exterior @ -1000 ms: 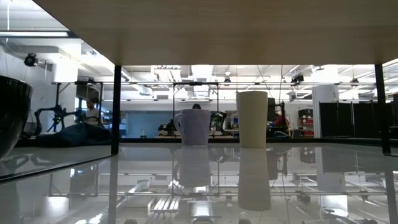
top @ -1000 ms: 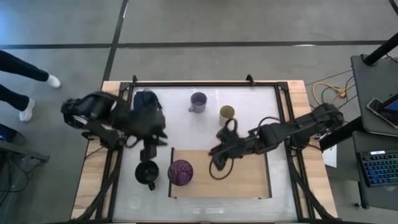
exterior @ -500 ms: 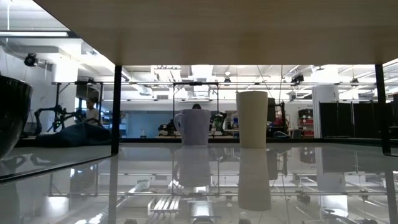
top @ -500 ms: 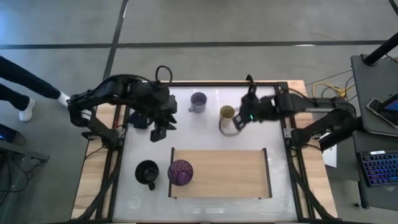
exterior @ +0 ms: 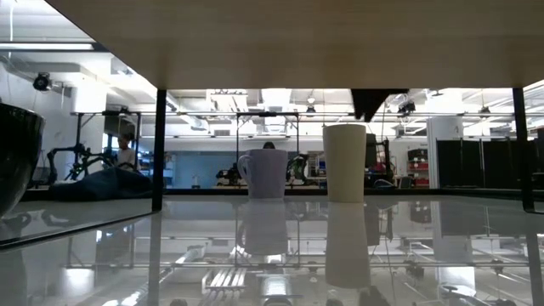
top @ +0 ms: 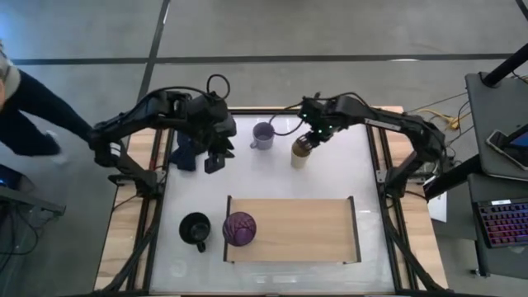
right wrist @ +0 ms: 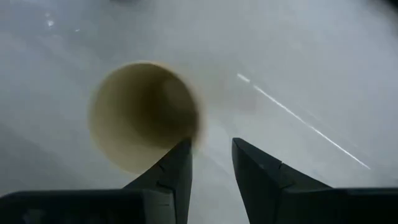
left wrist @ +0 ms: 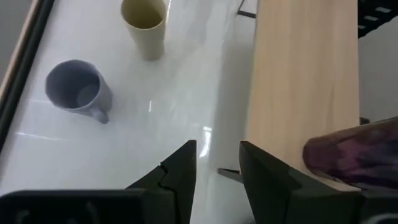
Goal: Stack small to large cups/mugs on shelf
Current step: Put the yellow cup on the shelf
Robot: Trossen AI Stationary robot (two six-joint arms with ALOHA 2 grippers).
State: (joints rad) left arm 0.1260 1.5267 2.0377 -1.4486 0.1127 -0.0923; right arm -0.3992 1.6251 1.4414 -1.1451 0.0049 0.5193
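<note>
The translucent purple tumbler (top: 239, 228) stands on the left end of the light-wood shelf (top: 297, 235). The black mug (top: 195, 229) stands on the white table just left of the shelf. The grey-lavender mug (top: 263, 135) and the pale yellow cup (top: 300, 152) stand upright on the table at the far side. My right gripper (top: 308, 142) hovers just above the yellow cup's rim (right wrist: 186, 124), its fingers a narrow gap apart and empty; its tip shows in the low view (exterior: 368, 106). My left gripper (top: 213, 162) is narrowly open and empty beside the dark blue cloth (top: 186, 150).
The table's black frame (top: 272, 112) runs along the far edge close behind both grippers. The shelf's black end rails (top: 355, 229) stand up at both ends. A person (top: 33, 115) stands beyond the table's left side. Bare white tabletop (top: 272, 177) lies between the cups and the shelf.
My right gripper has gone from over the shelf's middle toward the table's far edge and now hangs over the yellow cup. My left gripper has gone from beside the black mug and purple tumbler toward the far edge, next to the blue cloth. No cup has moved.
</note>
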